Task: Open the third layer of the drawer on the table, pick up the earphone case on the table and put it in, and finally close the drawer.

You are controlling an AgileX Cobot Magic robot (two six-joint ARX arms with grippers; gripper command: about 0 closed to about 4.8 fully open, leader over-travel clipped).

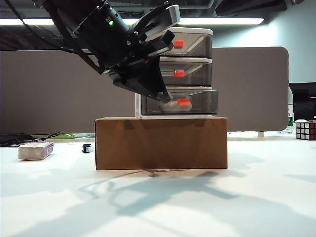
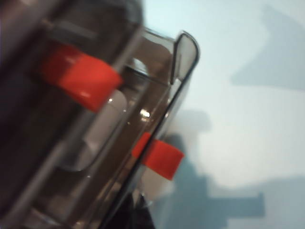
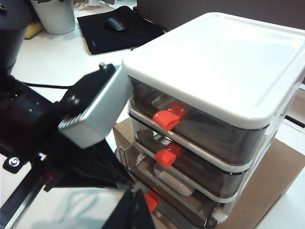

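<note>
A: The left gripper (image 1: 165,94), black and wedge-shaped, hangs at the front of the small three-tier drawer unit with white frame and smoky grey drawers (image 1: 190,64), its fingers pressed together with nothing between them and its tip just left of the lowest orange-red handle (image 1: 183,102).

B: And the right gripper?

A: Its fingers are seen in the right wrist view, shut with nothing between them.

B: Where is the earphone case?

A: The small glossy white rounded case (image 1: 171,105) lies inside the third layer (image 1: 197,101), the bottom grey drawer, which stands pulled out past the two above it. The left wrist view shows it pale through the translucent wall (image 2: 102,126).

B: What does the unit rest on?

A: A brown cardboard box (image 1: 161,143) on the large white tabletop (image 1: 158,202). A whitish rectangular block with a purple edge (image 1: 35,150) lies well apart at the left, and a colourful puzzle cube (image 1: 305,130) at the far right
</note>
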